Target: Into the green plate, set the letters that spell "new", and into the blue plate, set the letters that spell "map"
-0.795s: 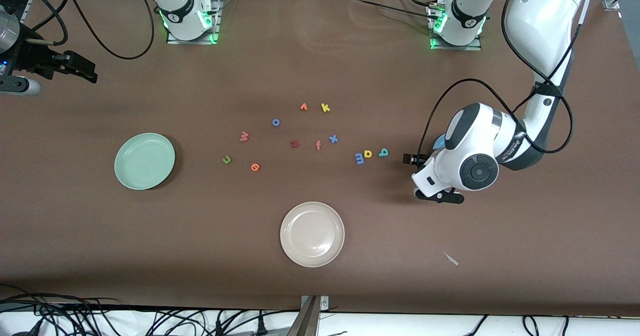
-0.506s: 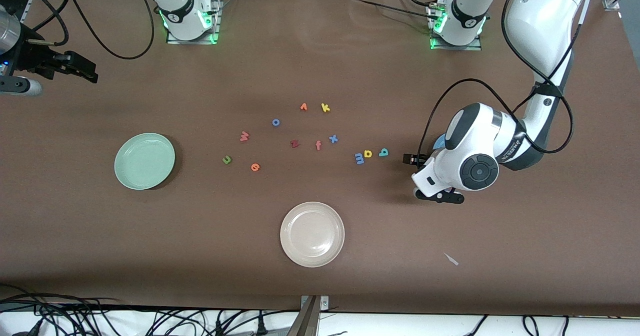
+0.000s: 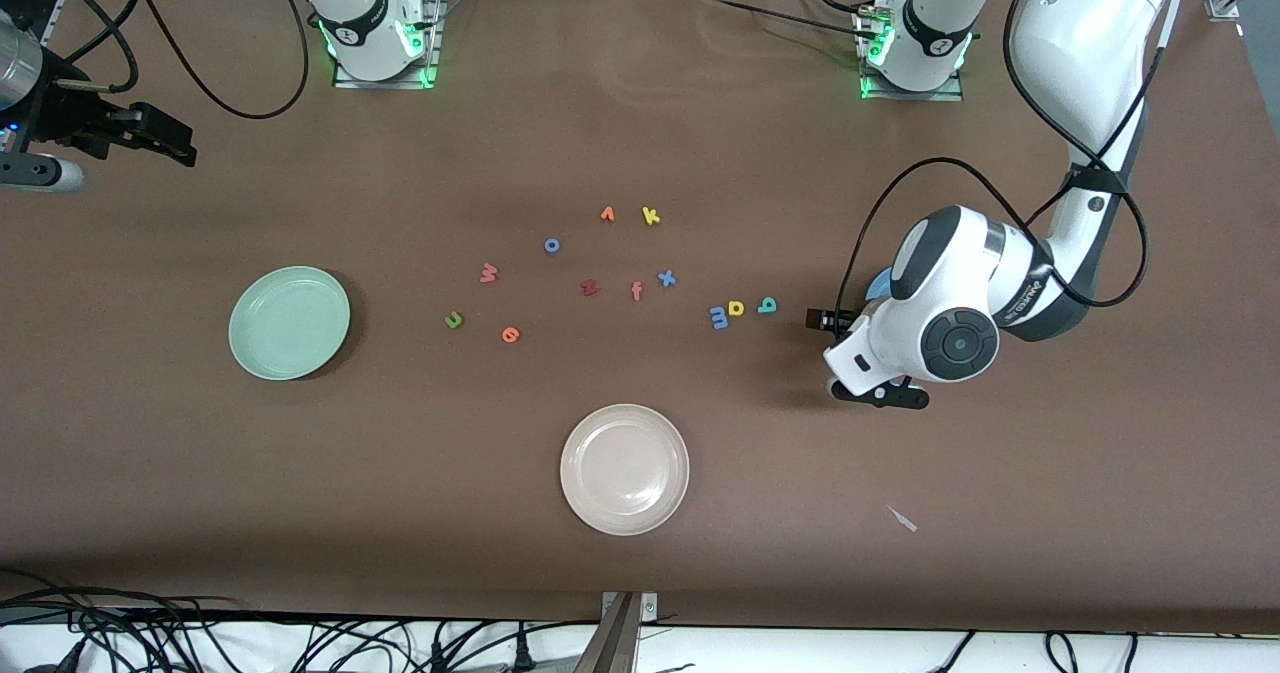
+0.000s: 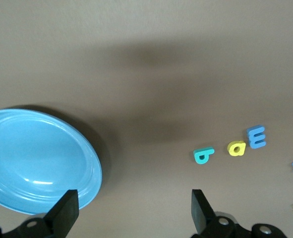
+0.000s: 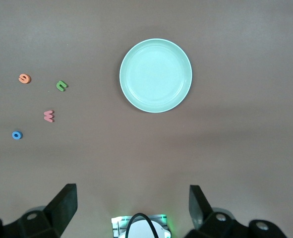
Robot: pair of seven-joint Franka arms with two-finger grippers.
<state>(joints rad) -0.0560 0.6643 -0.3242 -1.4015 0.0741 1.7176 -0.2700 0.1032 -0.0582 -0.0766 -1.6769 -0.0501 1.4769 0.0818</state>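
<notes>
Lying flat on the table, the olive n (image 3: pixel 454 320), orange e (image 3: pixel 510 334) and red w (image 3: pixel 488 272) sit near the mint green plate (image 3: pixel 289 322). Blue m (image 3: pixel 719 317), yellow a (image 3: pixel 736 307) and teal p (image 3: pixel 767 304) form a row near the left gripper (image 4: pixel 131 210), jaws wide, over the blue plate (image 4: pixel 37 161). The right gripper (image 5: pixel 131 208) waits, spread wide, empty.

three plates (image 3: pixel 289 322) and twelve foam letters (image 3: pixel 589 288).
</notes>
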